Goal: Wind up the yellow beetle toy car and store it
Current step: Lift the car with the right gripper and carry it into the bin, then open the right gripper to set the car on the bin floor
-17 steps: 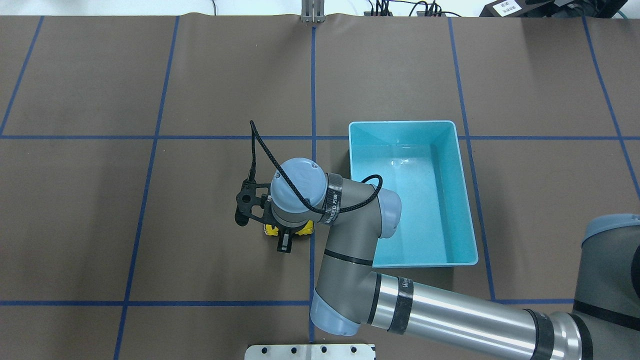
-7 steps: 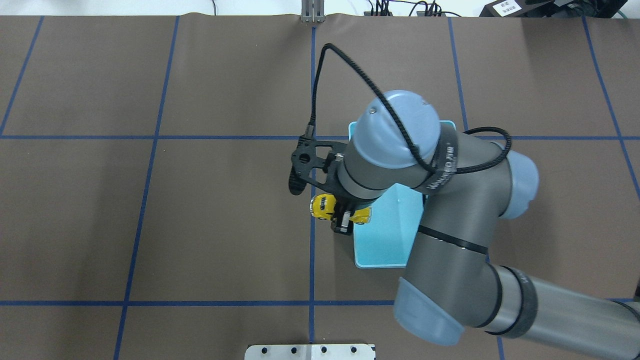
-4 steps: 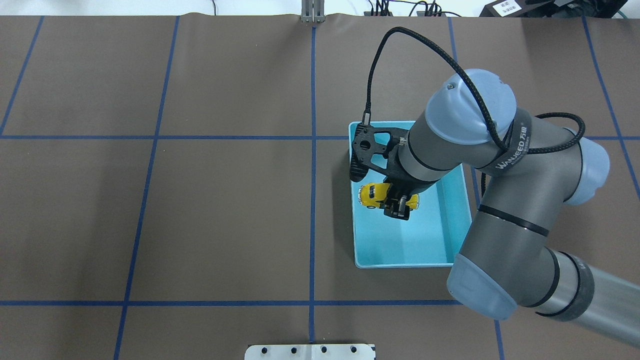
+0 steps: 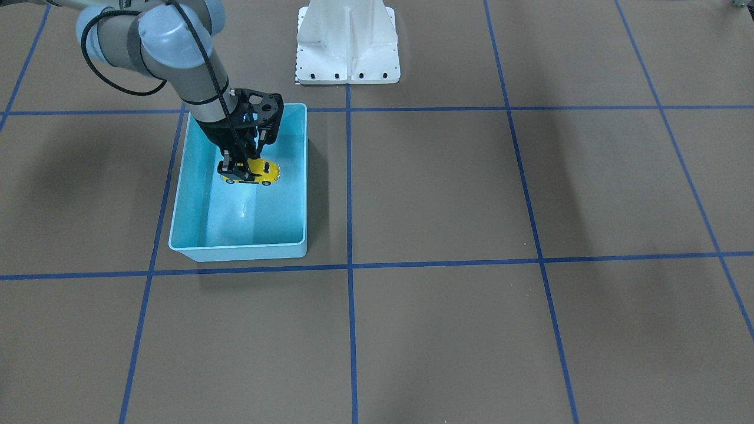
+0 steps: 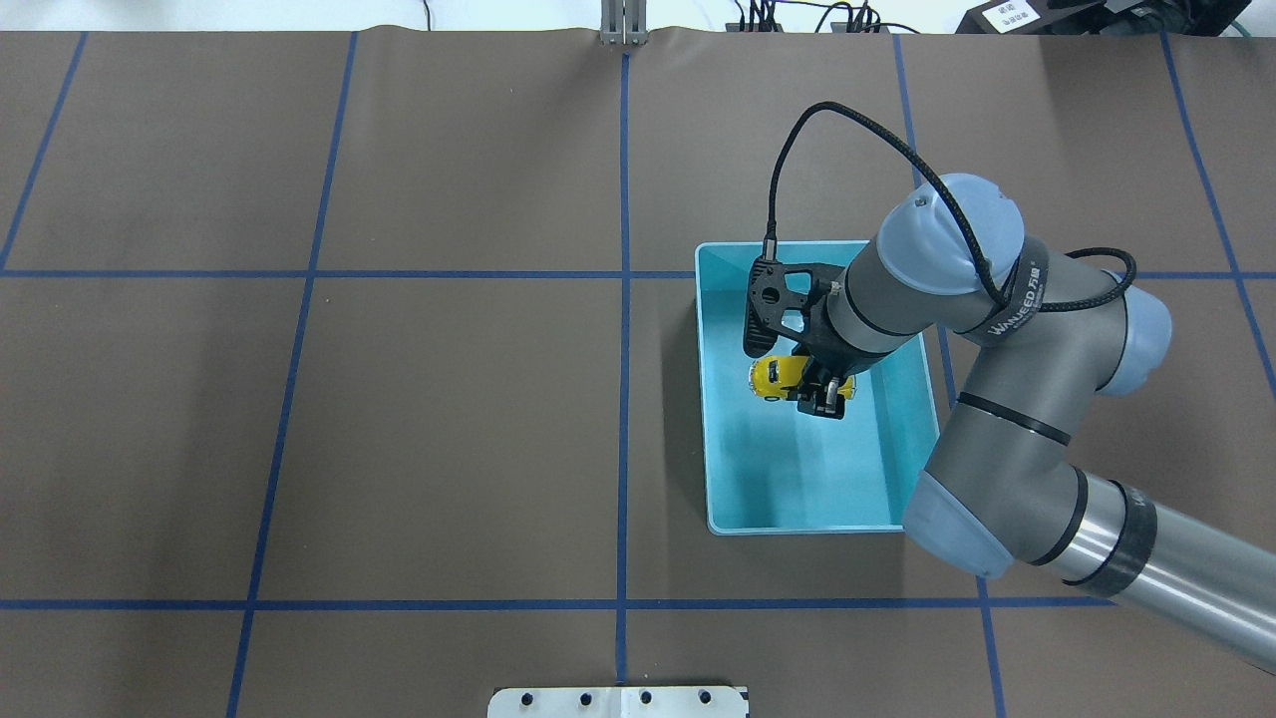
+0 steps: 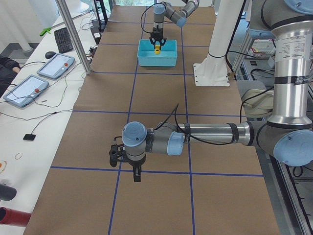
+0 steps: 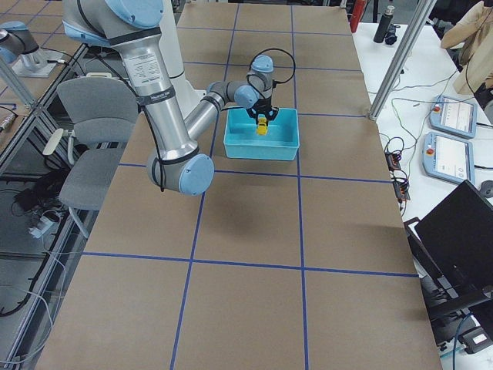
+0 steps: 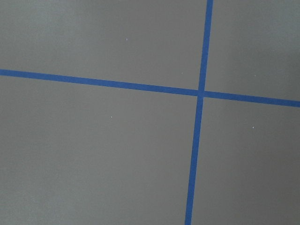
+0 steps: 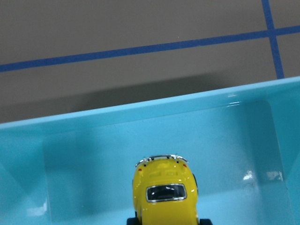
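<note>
The yellow beetle toy car hangs inside the cyan bin, towards its half farther from the robot's base. My right gripper is shut on the car's sides from above. In the right wrist view the car's roof and dark window show at the bottom, with the bin's wall beyond. Whether the wheels touch the bin floor I cannot tell. My left gripper shows only in the exterior left view, low over the brown mat far from the bin, and I cannot tell if it is open or shut.
The brown mat carries a grid of blue tape lines. The robot's white base mount stands close behind the bin. Tablets and cables lie on a side table past the mat's edge.
My right gripper lifted the car off the mat left of the bin, carried it right over the bin's rim, and has now come lower inside the bin.
</note>
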### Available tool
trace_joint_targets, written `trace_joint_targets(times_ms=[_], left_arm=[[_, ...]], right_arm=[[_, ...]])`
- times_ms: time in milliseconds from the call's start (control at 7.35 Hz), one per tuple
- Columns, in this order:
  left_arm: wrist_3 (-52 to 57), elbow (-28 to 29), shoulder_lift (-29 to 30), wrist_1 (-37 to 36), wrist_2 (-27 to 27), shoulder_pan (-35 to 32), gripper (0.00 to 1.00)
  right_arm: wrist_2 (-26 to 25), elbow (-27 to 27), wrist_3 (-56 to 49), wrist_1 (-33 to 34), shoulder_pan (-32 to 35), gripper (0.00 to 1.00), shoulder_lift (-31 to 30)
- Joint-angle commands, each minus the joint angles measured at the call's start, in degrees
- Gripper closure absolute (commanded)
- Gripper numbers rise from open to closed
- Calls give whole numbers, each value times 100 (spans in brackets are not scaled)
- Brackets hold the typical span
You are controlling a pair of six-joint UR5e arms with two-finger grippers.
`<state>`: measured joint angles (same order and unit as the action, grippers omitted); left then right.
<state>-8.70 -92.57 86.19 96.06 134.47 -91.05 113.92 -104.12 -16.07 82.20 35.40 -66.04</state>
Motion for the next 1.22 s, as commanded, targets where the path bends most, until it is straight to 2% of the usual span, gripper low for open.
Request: trace_joint_targets(times_ms=[0, 136, 272, 680, 816, 952, 1088], left_arm=[[-9, -7, 3, 0, 0, 0, 0], [0, -7, 3, 0, 0, 0, 0], [0, 2, 3, 0, 0, 9, 0], [0, 2, 3, 0, -9, 0, 0], [0, 10, 3, 0, 0, 0, 0], [0, 11, 3, 0, 0, 0, 0], [0, 11, 3, 0, 0, 0, 0]], right_arm=[[94, 323, -1, -609, 11, 100, -172], [199, 331, -1, -627, -15, 57, -260], [366, 279, 95, -627, -6, 2, -260], [508, -465, 403, -85, 63, 0, -287], [734, -886, 325, 188, 308, 0, -583], [1102, -1143, 315, 191, 702, 1, -1021], [1654, -1171, 289, 208, 1341, 1, -1312]])
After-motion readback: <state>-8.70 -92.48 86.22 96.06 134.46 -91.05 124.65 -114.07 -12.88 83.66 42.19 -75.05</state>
